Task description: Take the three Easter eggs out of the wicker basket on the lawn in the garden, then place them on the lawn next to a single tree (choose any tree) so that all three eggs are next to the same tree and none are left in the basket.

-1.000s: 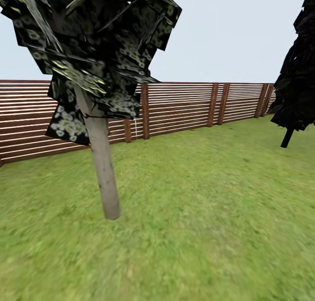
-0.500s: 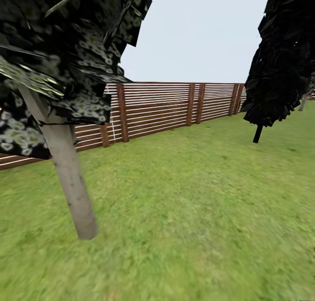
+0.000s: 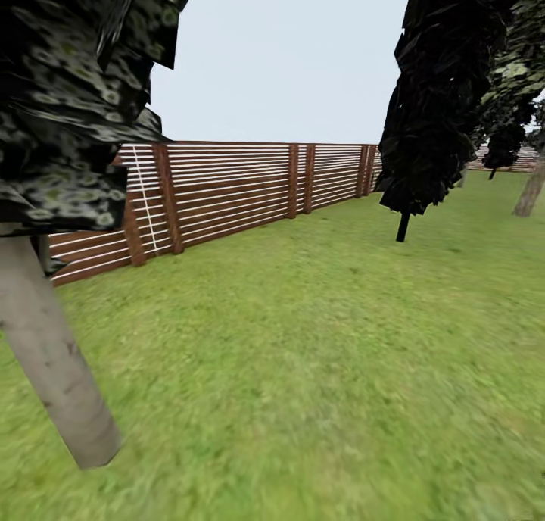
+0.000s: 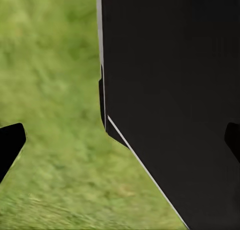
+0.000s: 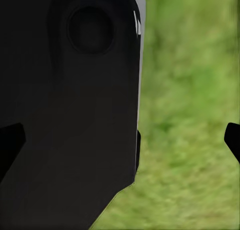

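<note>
Rough matt grass lawn (image 3: 325,354), slatted brown wooden fence (image 3: 227,188), smooth grey tree (image 3: 53,369) trunk.

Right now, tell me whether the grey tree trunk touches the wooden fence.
Apart. The head view shows the tree trunk meeting the lawn well in front of the fence, with a stretch of grass between them.

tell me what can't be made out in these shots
- Tree: head view, its crown and trunk are cut off by the left and top edges.
- Left gripper: left wrist view, the fingertips sit at the frame edges, and a black robot body panel hides the ground beyond.
- Right gripper: right wrist view, a dark robot part blocks the lawn, which is blurred.
- Far fence: head view, too small for detail.
</note>
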